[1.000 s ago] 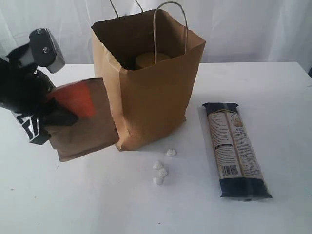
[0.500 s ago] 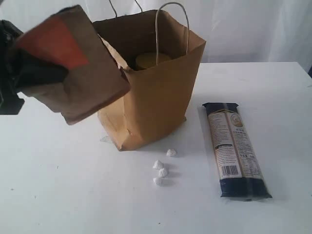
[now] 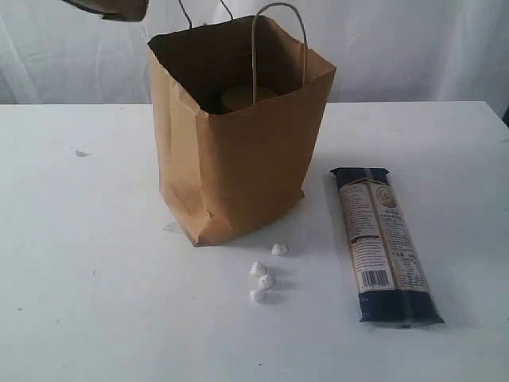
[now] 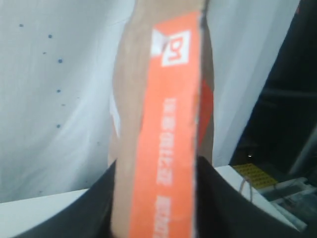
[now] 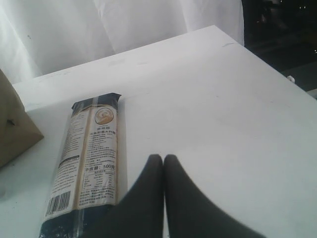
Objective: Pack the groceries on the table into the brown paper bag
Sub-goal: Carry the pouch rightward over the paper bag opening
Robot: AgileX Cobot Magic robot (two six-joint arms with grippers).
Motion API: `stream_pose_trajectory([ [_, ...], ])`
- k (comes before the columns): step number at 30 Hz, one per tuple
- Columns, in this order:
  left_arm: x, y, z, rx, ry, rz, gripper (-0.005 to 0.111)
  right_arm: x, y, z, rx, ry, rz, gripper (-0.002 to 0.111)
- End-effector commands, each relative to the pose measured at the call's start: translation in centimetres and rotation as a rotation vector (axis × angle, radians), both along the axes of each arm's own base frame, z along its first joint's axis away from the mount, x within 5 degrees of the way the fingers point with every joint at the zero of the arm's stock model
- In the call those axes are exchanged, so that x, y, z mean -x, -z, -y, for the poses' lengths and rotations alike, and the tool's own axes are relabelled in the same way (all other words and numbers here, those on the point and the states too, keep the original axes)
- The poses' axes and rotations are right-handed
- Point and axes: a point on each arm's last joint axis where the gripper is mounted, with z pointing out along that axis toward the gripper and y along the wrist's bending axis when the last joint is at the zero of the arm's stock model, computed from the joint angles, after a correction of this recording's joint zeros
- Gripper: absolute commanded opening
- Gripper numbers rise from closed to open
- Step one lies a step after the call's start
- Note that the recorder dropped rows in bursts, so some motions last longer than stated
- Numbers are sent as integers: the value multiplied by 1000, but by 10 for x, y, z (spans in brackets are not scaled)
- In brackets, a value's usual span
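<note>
The brown paper bag (image 3: 238, 159) stands open and upright on the table (image 3: 95, 278), with a yellow lid (image 3: 246, 97) showing inside it. Only the lower edge of the brown pouch (image 3: 111, 8) shows at the top left of the exterior view, high above the table and left of the bag's mouth. In the left wrist view my left gripper (image 4: 156, 163) is shut on this pouch (image 4: 168, 124), its orange label facing the camera. The long dark pasta packet (image 3: 384, 239) lies flat to the right of the bag. My right gripper (image 5: 163, 157) is shut and empty beside the packet (image 5: 89, 158).
Several small white crumbs (image 3: 262, 280) lie on the table in front of the bag. A white curtain hangs behind the table. A corner of the bag (image 5: 12, 129) shows in the right wrist view.
The left gripper has lifted the pouch from beside the bag up to the top edge of the view. The bag's left wall, pushed in half a second ago, stands straight again.
</note>
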Motion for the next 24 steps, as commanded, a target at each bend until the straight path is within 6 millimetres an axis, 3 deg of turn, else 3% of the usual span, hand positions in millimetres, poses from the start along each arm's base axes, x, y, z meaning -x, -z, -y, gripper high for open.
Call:
stream_pose_trajectory([
  [1, -3, -18, 21, 38, 221, 21, 0, 0, 0, 0, 11, -7, 12, 0],
  [6, -27, -26, 32, -81, 251, 117, 0, 0, 0, 0, 11, -7, 12, 0],
  [10, -53, -15, 44, -114, 303, 91, 0, 0, 0, 0, 11, -7, 12, 0],
  [17, -69, -3, 63, -136, 483, 76, 0, 0, 0, 0, 11, -7, 12, 0],
  [24, -85, 7, 61, -143, 401, 38, 0, 0, 0, 0, 11, -7, 12, 0],
])
